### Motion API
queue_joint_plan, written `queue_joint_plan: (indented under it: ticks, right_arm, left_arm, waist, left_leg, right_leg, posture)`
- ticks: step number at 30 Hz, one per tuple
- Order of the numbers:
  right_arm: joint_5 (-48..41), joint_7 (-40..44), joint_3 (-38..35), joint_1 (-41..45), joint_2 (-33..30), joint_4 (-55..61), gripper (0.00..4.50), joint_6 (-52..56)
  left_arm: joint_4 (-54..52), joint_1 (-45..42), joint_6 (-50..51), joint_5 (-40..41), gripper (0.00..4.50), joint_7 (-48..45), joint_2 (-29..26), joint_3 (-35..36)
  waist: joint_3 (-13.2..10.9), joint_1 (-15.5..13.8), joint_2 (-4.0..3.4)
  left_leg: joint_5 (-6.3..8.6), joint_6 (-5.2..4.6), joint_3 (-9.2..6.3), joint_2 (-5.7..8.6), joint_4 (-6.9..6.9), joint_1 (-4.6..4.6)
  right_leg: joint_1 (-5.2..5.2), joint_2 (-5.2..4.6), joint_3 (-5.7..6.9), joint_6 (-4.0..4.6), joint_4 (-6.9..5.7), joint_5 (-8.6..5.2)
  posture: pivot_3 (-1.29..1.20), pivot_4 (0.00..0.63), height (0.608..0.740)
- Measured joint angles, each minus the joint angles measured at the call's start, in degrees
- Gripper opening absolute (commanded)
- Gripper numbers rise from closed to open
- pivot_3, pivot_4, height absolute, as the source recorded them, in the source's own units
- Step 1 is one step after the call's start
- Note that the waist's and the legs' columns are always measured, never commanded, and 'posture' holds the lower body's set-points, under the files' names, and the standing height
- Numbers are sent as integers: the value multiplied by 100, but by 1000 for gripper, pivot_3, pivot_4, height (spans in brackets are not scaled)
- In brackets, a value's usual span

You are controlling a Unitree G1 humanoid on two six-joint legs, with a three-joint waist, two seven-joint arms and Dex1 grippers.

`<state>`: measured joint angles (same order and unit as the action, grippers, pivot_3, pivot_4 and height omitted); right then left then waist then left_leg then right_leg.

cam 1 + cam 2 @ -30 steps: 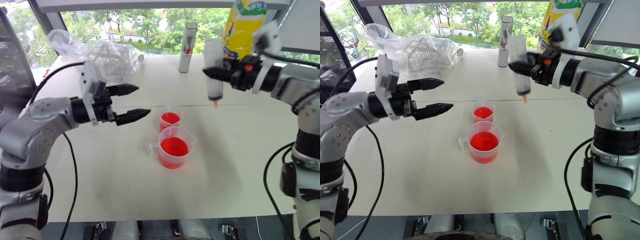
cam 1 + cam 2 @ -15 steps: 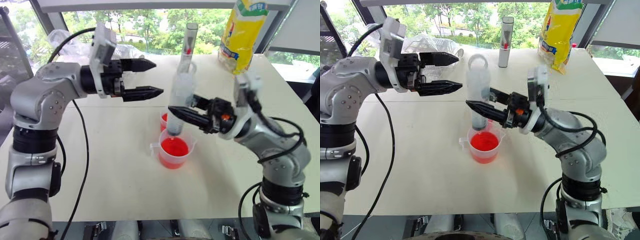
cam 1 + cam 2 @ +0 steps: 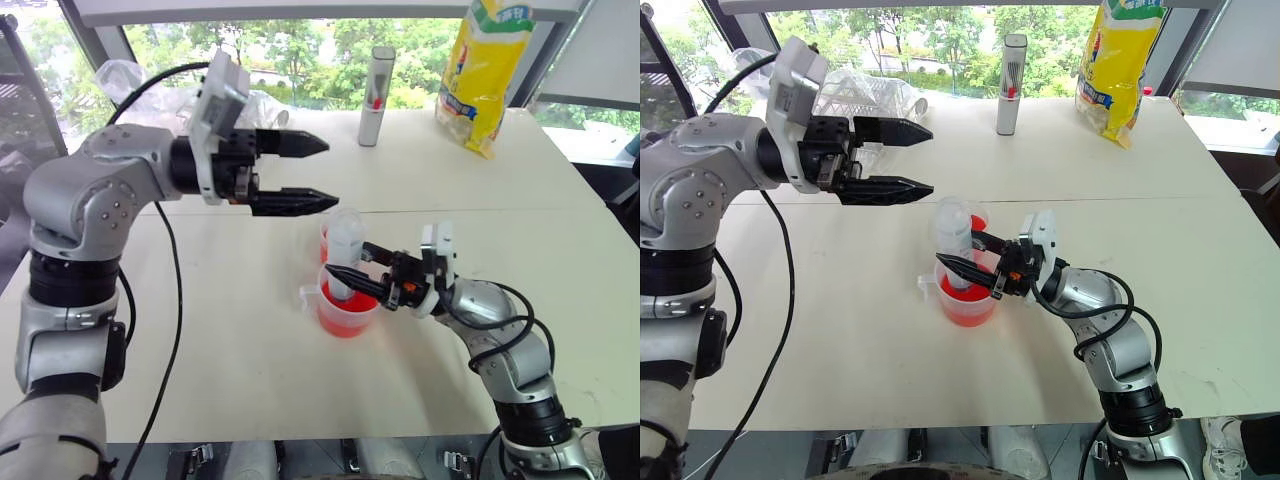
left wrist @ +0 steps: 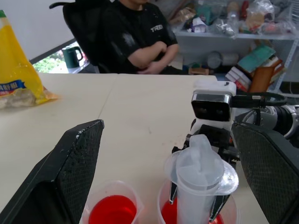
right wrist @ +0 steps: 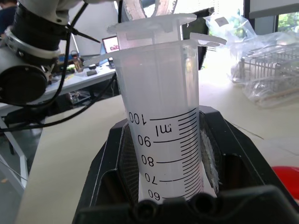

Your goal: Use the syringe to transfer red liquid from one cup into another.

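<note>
The right gripper (image 3: 962, 264) is clenching the syringe (image 3: 953, 238) upright, tip down in the bigger cup (image 3: 966, 296) on the desk (image 3: 840, 330), seemingly for filling, while the left gripper (image 3: 903, 160), released, is hovering above to work the plunger.

Syringe (image 3: 343, 250) upright in spouted cup (image 3: 345, 312); smaller cup (image 3: 326, 236) behind.

Pale bench (image 3: 230, 350), a seam running across mid-depth. Near the middle, 2 clear cups with red liquid: the larger spouted cup (image 3: 345, 310) in front, the smaller cup (image 3: 327, 240) touching or just behind it. At the far edge, a grey upright tube (image 3: 374, 96), a yellow bag (image 3: 484, 70) right of it, and a wire rack in clear plastic wrap (image 3: 862, 100) far left.
</note>
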<state>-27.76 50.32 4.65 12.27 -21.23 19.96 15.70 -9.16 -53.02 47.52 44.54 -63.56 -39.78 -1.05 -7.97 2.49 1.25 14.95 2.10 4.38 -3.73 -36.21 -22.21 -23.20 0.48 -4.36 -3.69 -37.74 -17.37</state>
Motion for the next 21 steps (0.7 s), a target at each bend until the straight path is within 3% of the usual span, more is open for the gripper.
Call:
queue_joint_plan:
  ticks: [21]
  right_arm:
    - [56, 49, 56, 6, -137, -88, 1438, -223]
  left_arm:
    - [-501, 616, 84, -97, 4500, 247, 347, -281]
  waist:
    - [2, -11, 3]
  left_leg:
    - [-1, 1, 1, 1, -3, 17]
  right_leg:
    - [13, 0, -10, 1, -10, 0]
  posture:
    - [0, 150, 740]
